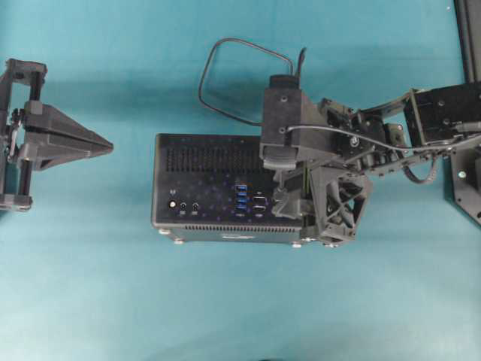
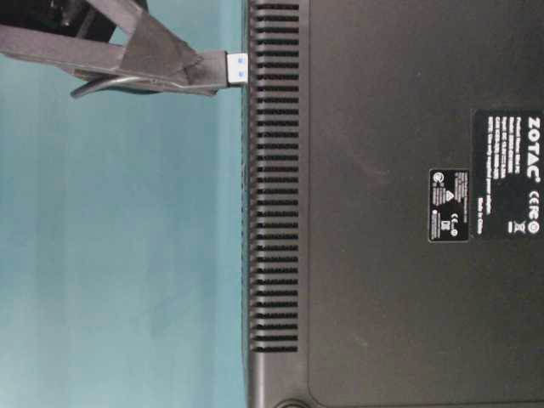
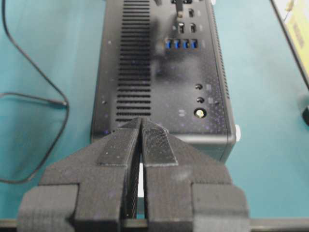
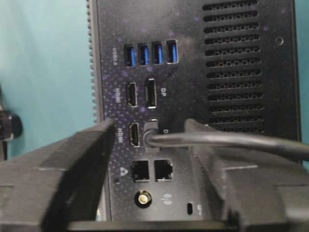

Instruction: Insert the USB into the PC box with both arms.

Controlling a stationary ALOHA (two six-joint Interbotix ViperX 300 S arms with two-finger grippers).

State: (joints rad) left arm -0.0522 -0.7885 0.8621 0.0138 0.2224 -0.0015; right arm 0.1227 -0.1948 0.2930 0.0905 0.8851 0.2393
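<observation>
Two hands | right hand spread, USB plug between fingers | left hand pressed together

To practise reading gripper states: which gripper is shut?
The left gripper, jaws together and empty; the right gripper gapes around the USB cable.

A teal tabletop fills the scene, smooth and matte, with a broad band of darker shadow across its far side in the overhead view. At the far right corner of that view a dark upright rail runs along the edge. From the left wrist camera, a yellow-and-white panel with a dark border lies slanted at the far right, and a small dark object, cut off by the frame, sits below it on the right edge.
</observation>
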